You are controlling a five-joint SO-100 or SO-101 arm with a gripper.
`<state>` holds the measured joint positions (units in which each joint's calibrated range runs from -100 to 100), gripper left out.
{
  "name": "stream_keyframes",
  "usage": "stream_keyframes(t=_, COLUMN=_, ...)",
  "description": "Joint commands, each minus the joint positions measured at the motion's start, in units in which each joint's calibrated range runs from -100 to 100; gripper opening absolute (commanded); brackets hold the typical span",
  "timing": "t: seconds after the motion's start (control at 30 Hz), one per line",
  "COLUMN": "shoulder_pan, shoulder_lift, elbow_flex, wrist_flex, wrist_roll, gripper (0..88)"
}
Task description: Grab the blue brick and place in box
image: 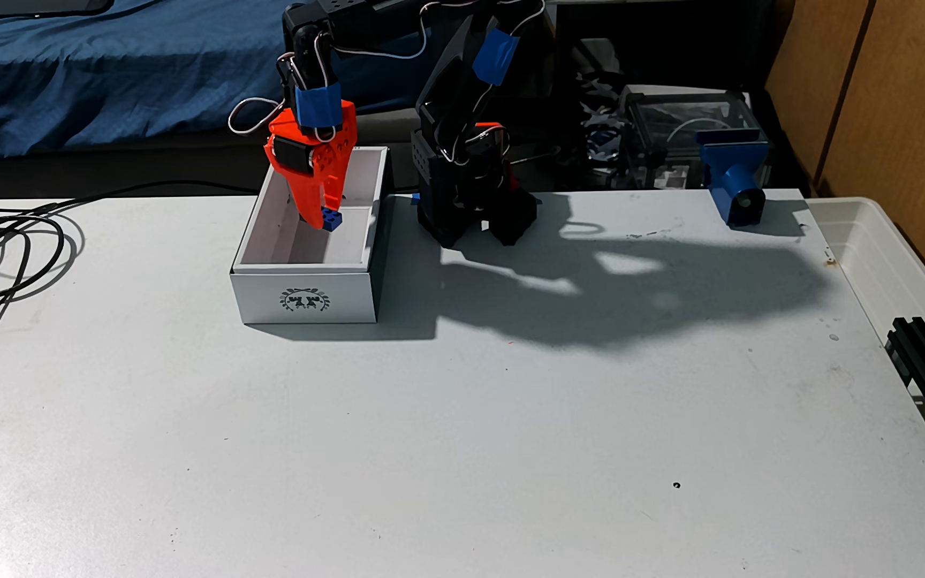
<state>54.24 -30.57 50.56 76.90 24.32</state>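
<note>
Cables (10,250), black and loosely coiled, lie at the far left of the pale, faintly scuffed table (449,433) in the fixed view, well apart from anything we need. Moving right, we come to the box (304,294), white cardboard with tall, straight walls and a dark wreath emblem on the short side facing us; its long axis runs away from the camera. Reaching down into its open top is the orange plastic gripper (322,221), its tapered fingers clamped on the blue brick (332,219), a small glossy block with round studs that sits at the fingertips and juts out to their right. We judge the brick to be already inside the box's outline and below the level of its rim, hanging over the floor, though whether it touches that floor we cannot tell. The relation that matters, then, is straight down: the box floor lies directly beneath the brick, so the coming move calls only for the fingers to part, with no sideways travel. Right of the box stands the arm's black base (471,211), just beside the box wall, throwing a broad dark shadow across the table. Farther right sits a blue printed mount (735,178) with a round hole, and at the right edge a translucent plastic tub (894,261).
</note>
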Motion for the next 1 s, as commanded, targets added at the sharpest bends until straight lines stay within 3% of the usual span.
stream_keyframes(t=0.0, shoulder_pan=-0.31, shoulder_lift=-0.67, elbow_flex=-0.51, wrist_flex=0.35, wrist_roll=-0.19, gripper=1.4)
stream_keyframes(t=0.23, shoulder_pan=0.07, shoulder_lift=-0.76, elbow_flex=-0.69, wrist_flex=0.35, wrist_roll=-0.19, gripper=8.3)
stream_keyframes(t=0.57, shoulder_pan=0.14, shoulder_lift=-0.76, elbow_flex=-0.78, wrist_flex=0.35, wrist_roll=-0.14, gripper=9.0)
stream_keyframes(t=0.77, shoulder_pan=0.14, shoulder_lift=-0.76, elbow_flex=-0.78, wrist_flex=0.27, wrist_roll=-0.14, gripper=19.1)
stream_keyframes(t=0.97, shoulder_pan=0.21, shoulder_lift=-0.76, elbow_flex=-0.78, wrist_flex=0.27, wrist_roll=-0.14, gripper=21.5)
